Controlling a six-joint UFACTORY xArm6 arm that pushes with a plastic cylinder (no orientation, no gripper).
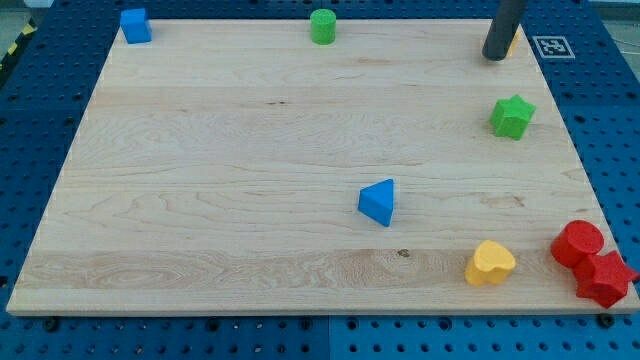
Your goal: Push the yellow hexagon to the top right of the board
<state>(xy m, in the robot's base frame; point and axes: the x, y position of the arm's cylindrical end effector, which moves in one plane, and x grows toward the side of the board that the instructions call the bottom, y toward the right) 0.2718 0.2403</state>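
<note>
My tip [494, 57] rests on the board [250, 150] near its top right corner; the dark rod rises from it out of the view's top. A small sliver of a yellow block [513, 44] shows just right of the rod and touching it. The rod hides most of this block, so its shape cannot be made out. A yellow heart [490, 263] lies near the bottom right, far below my tip.
A green star [512, 116] sits just below my tip. A blue triangle [378, 201] lies at centre right. A red cylinder [577, 243] and a red star [604, 278] sit at the bottom right edge. A green cylinder [322, 26] is at top centre and a blue cube [135, 25] at top left.
</note>
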